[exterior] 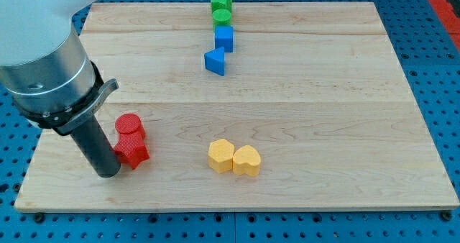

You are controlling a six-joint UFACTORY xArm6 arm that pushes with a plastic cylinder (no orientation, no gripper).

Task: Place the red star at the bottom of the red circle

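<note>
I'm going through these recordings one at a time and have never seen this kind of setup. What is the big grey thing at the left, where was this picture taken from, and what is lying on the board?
The grey cylinder at the view's left is the end of a robot arm. It has no grasping part, only a dark rod whose lower end, the tip, slides over the wooden board and pushes blocks. Nothing is held.

There is one picture, looking down at the board at a slant; where the camera is mounted is not on record.

Right of the tip, close against it, is the red star, with the red circle just above it, the two touching. Near the bottom middle, a yellow hexagon and a yellow heart sit side by side. At the top, in a column, are a green star, a green circle, a blue cube and a blue triangle.
</note>
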